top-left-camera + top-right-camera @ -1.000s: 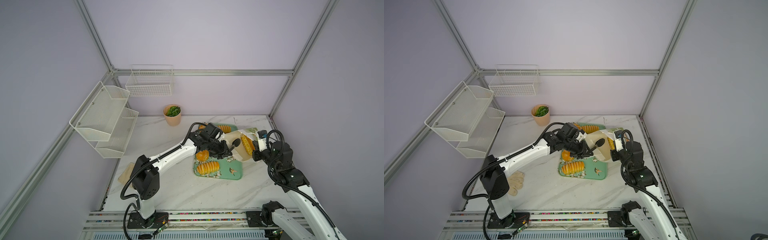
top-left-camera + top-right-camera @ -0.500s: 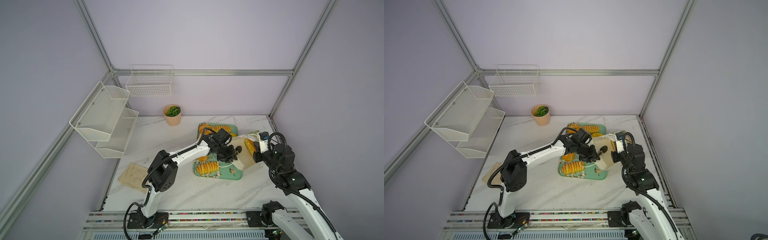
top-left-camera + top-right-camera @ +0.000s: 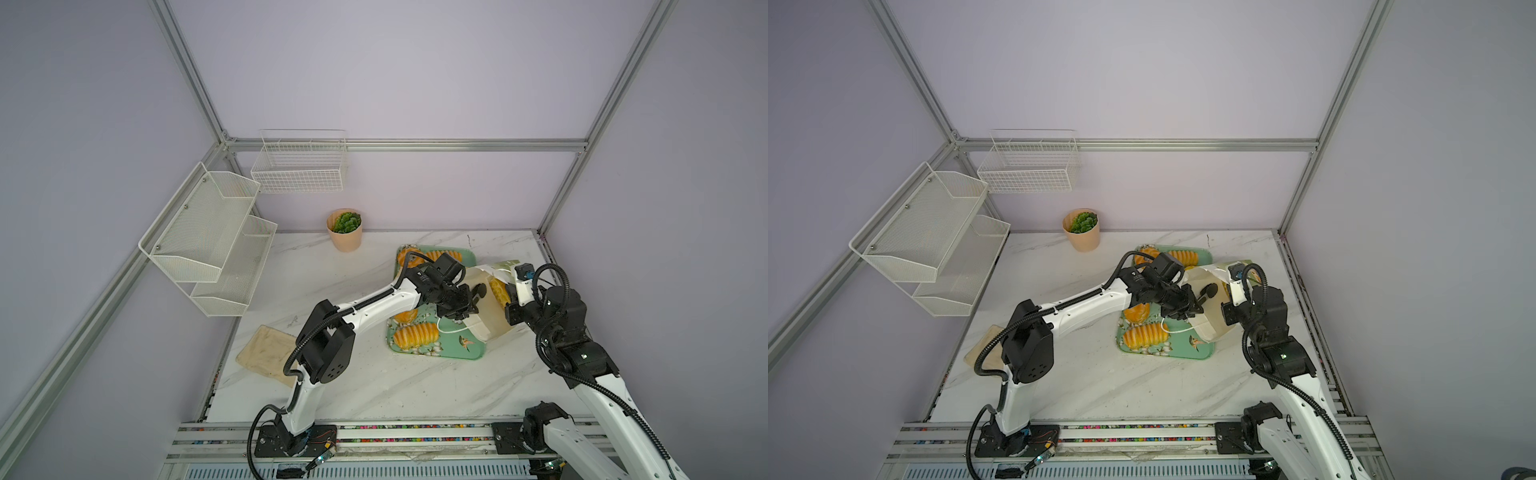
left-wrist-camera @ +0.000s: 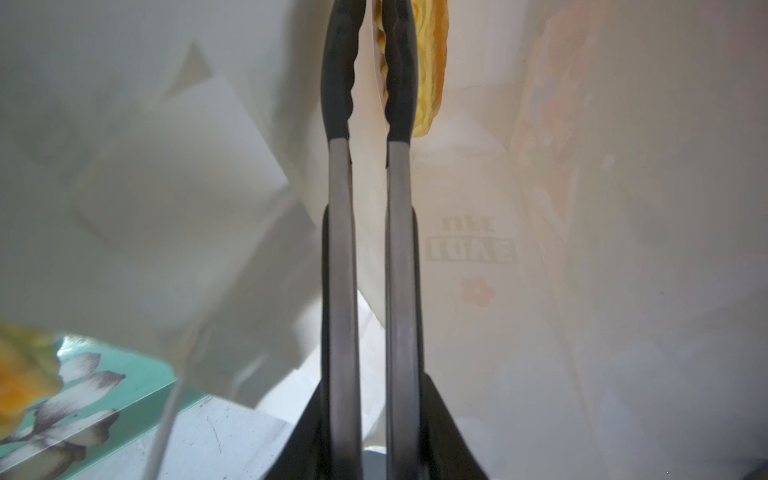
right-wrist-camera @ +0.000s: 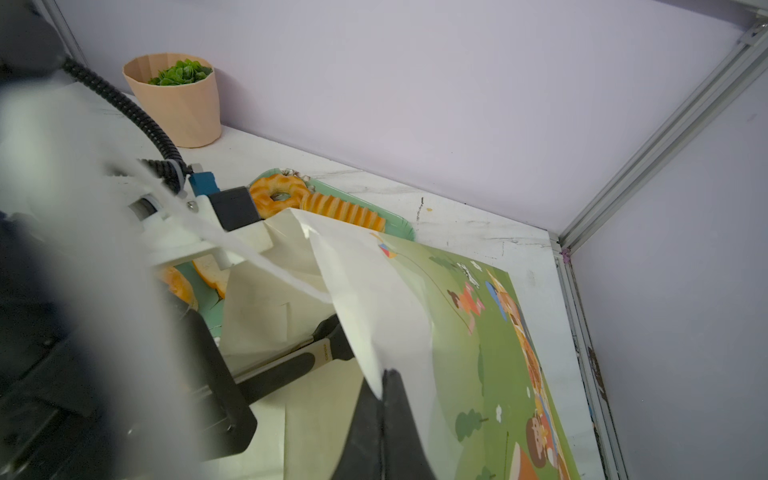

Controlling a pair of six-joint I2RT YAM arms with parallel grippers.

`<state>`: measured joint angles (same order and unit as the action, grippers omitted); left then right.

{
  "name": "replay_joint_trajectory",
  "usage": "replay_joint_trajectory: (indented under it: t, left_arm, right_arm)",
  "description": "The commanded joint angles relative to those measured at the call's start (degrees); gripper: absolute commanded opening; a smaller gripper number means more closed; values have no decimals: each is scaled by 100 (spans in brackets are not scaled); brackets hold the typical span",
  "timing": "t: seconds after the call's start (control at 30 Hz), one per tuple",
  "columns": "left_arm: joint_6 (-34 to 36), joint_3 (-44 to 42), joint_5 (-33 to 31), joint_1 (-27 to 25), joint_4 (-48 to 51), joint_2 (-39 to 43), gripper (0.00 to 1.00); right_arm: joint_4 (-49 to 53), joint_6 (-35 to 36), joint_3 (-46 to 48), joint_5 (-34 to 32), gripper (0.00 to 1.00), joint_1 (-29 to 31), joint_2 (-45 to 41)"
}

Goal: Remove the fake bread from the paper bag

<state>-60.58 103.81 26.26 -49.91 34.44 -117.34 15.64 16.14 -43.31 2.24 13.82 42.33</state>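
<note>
White arm links (image 3: 374, 305), black joints, black corrugated cables (image 3: 992, 345).

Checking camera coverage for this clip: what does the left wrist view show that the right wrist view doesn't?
Only the left wrist view looks inside the paper bag: a ridged loaf deep within, just beyond the left pincer, whose fingers stand slightly apart.

Only the right wrist view shows the ring donut, the plant pot, and the right pincer shut on the bag's edge.

Both show the bag and the green tray.
</note>
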Motion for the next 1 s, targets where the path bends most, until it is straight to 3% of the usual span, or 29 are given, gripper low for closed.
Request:
replay_joint_trajectory:
  t: [0.0, 0.23, 0.37, 0.67, 0.97]
  left_arm:
    - [266, 374, -79, 16, -33, 639, 29]
    - [389, 29, -265, -1, 139, 1087, 29]
    - [468, -69, -753, -208, 239, 1305, 27]
    - [117, 271, -348, -477, 100, 774, 26]
    - [-848, 164, -40, -493, -891, 288, 26]
  right_arm:
    - [-173, -14, 11, -81, 0, 5, 11]
    - [-219, -124, -36, -154, 0, 2, 195]
    - [-266, -194, -44, -132, 0, 2, 271]
    - [-286, -232, -47, -45, 0, 3, 259]
    - [-342, -248, 7, 74, 0, 2, 165]
